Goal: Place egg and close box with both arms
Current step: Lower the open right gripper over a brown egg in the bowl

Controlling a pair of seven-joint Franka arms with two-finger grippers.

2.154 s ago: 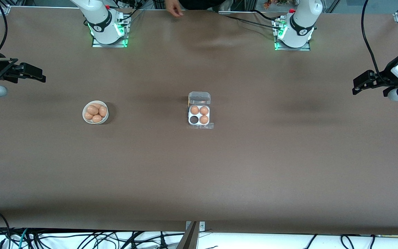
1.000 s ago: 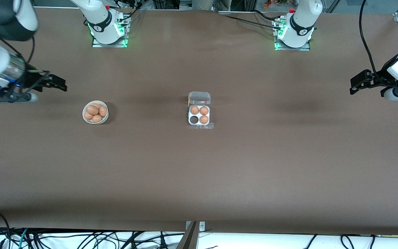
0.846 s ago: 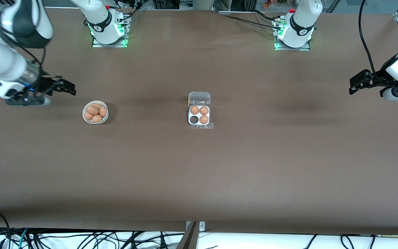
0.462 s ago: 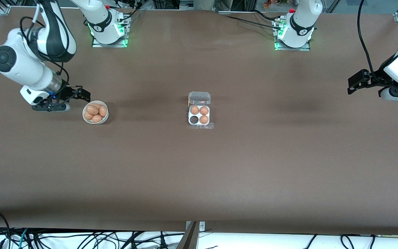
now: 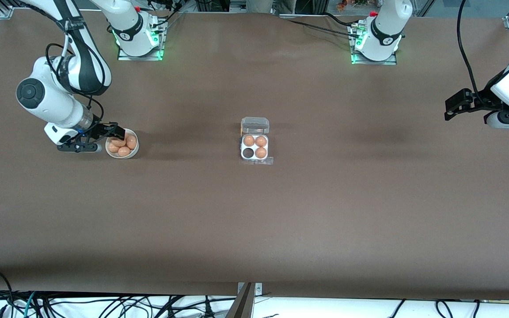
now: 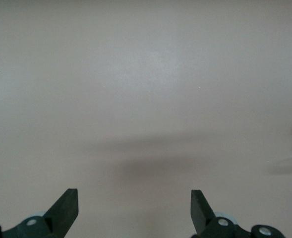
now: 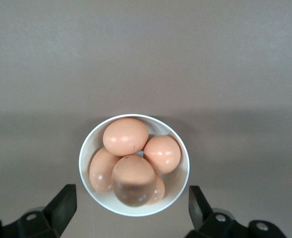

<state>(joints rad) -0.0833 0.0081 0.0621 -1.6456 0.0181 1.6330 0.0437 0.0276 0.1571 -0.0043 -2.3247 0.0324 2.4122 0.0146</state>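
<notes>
On a brown counter, the egg sits heaped with others in a white bowl; the right gripper, fingers apart, may jostle neighbours. The box lies open mid-counter; the left gripper waits, fingers apart.

One worktop carries everything. Two arms stand at it, each ending in one gripper: the right gripper and the left gripper. There is one white bowl with five brown eggs showing in it, and one clear box with four cells, three filled with eggs and one empty cell.
</notes>
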